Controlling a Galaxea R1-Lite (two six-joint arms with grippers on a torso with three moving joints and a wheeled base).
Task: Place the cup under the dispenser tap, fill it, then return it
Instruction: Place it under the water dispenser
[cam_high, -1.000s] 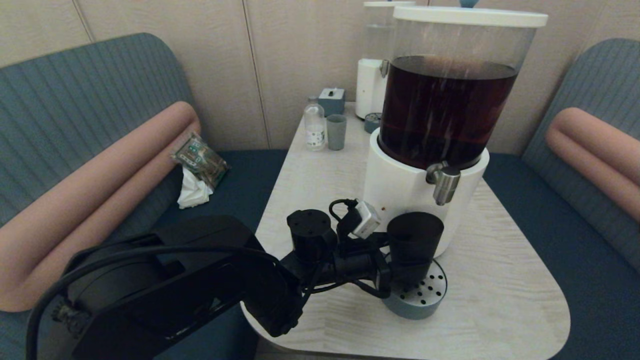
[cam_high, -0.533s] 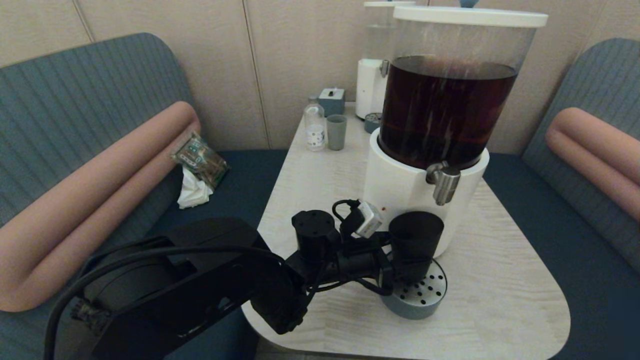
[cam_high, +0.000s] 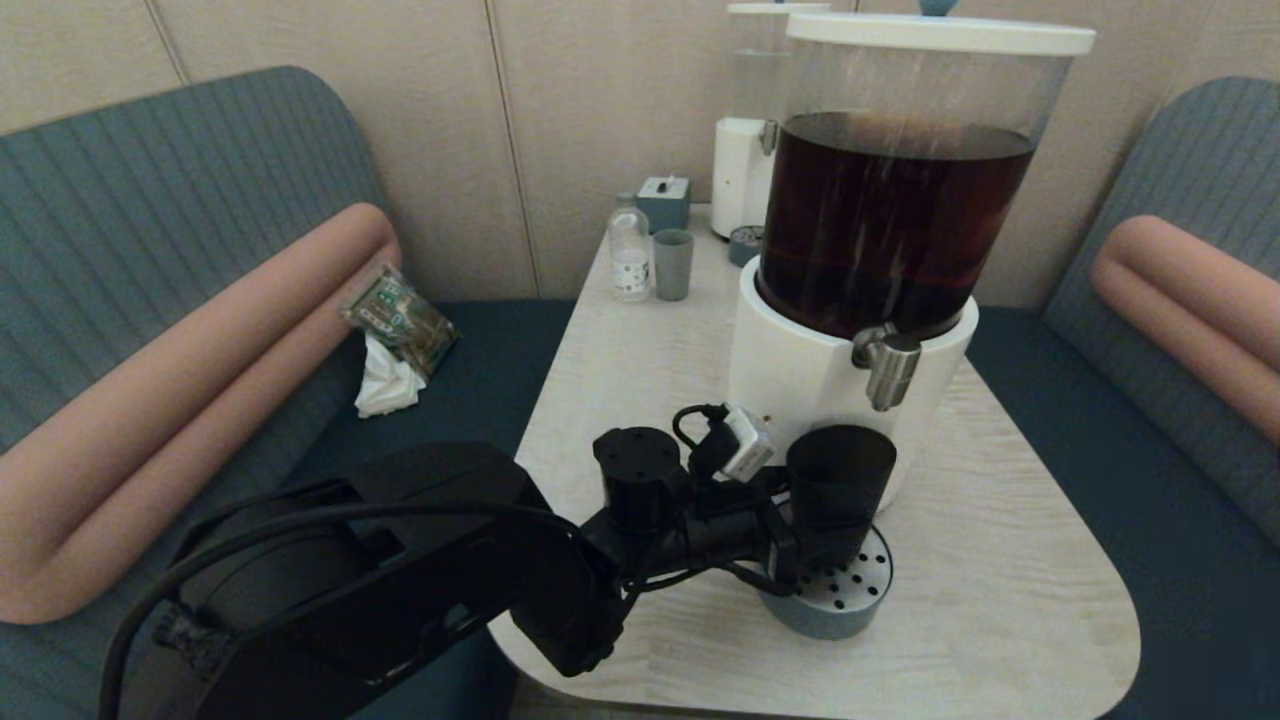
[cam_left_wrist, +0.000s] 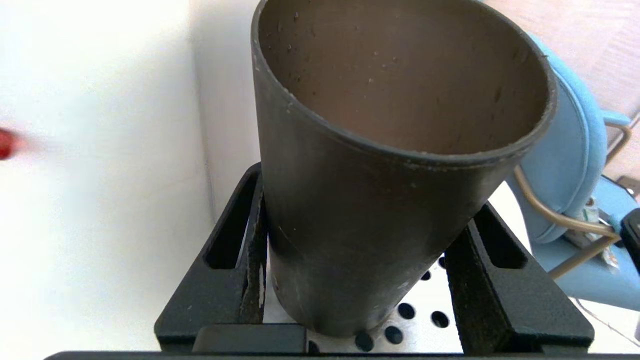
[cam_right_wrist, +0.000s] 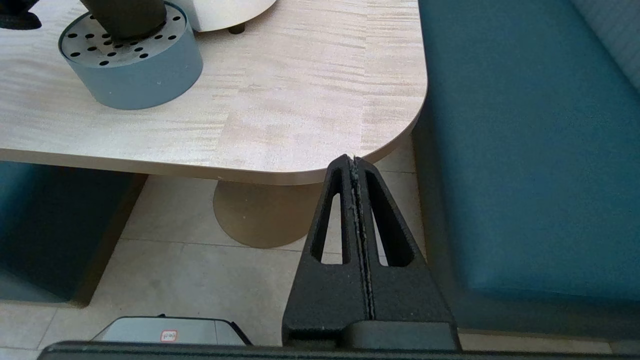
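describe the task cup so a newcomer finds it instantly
Start at the big white-based dispenser holding dark liquid. Before it sits a round blue-grey perforated drip tray; the cup stands there, gripped by the left tool. It's dark, smooth, handleless, unlike the small pale cup farther back.

Cup's parked under the tap, empty

I see the dark smoky cup (cam_high: 838, 480) upright on the perforated tray, steel dispenser tap (cam_high: 888, 365) just above it, nothing pouring.

Dim, warm head view; wrist views brighter, the white dispenser base (cam_left_wrist: 100, 150) overexposed.
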